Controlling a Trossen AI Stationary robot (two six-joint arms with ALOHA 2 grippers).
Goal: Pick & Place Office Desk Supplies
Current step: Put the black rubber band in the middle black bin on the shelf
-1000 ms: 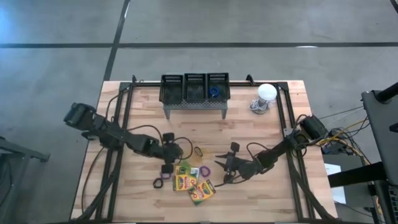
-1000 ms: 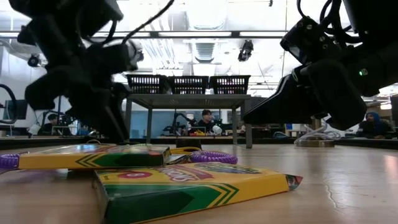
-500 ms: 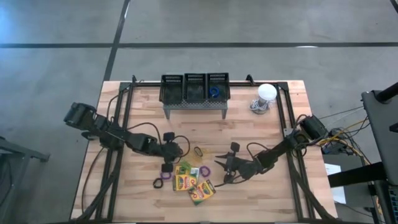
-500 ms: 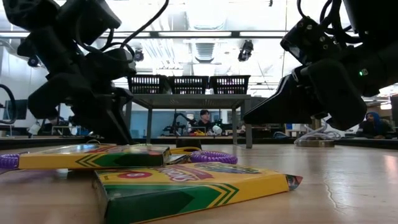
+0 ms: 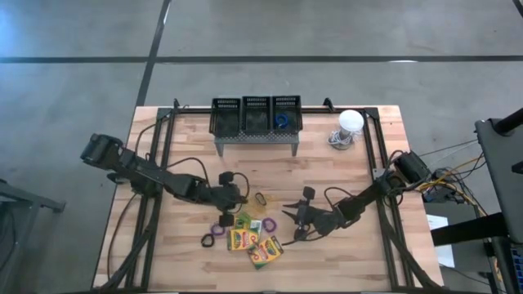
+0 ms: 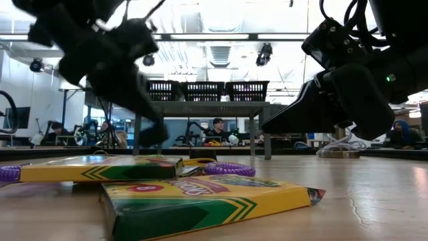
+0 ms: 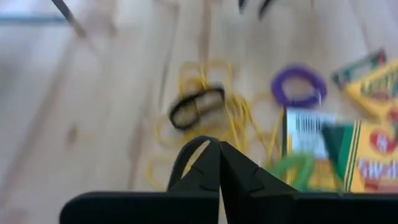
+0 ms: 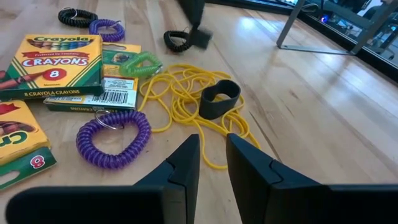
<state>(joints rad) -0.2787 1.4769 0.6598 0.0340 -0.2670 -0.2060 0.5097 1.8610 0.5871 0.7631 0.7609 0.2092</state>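
My left gripper [image 5: 242,198] is shut and empty above a black coiled loop [image 8: 177,41], just left of the heap of supplies in the middle of the table. The heap holds yellow-and-green crayon boxes [image 5: 253,242], a purple coil [image 8: 113,138], a green loop [image 8: 140,62], and a black band [image 8: 219,98] resting on tangled yellow bands [image 8: 180,93]. My right gripper [image 8: 211,155] stands low on the heap's right, open by a narrow gap, with nothing between its fingers. Three black mesh bins [image 5: 256,114] sit on a grey stand at the far edge. My left gripper holds nothing between its two shut fingertips [image 7: 208,155]. The fingers slant down from the table's left. The black coiled loop lies below the tips, on the wood.
A white ball-like object [image 5: 350,122] with a cable stands at the far right. Another black coil [image 8: 74,15] and purple coil [image 8: 106,28] lie on the heap's near left. The right bin holds something blue [image 5: 282,121]. Bare wood lies between heap and stand.
My left gripper has shut and risen from the table beside the crayon boxes, tipping its fingers less steeply. The black coiled loop has stayed on the table. A purple coil near the left fingers now shows uncovered.
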